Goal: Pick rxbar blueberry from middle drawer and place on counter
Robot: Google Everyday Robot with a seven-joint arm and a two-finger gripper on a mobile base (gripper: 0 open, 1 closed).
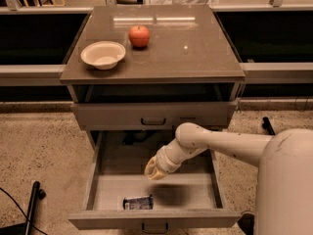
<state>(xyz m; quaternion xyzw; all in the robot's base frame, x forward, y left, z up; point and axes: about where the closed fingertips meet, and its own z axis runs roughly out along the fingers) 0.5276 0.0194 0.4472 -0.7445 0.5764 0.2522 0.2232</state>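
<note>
Middle drawer (110,187) pulled open, the rxbar blueberry (138,202) lying flat against its front wall; the gripper (155,168) hangs over the drawer floor just behind the bar, presumably poised to descend, its grip state indiscernible.

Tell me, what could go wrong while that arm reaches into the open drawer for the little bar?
The gripper hovers over the drawer, behind the bar.
1. The bar lies flat near the drawer's front, so the gripper might hit that front or just shove the bar.
2. Lifting out, the arm might catch the closed top drawer.
3. On the counter, a bowl and apple occupy the left; setting down there could knock them.
</note>
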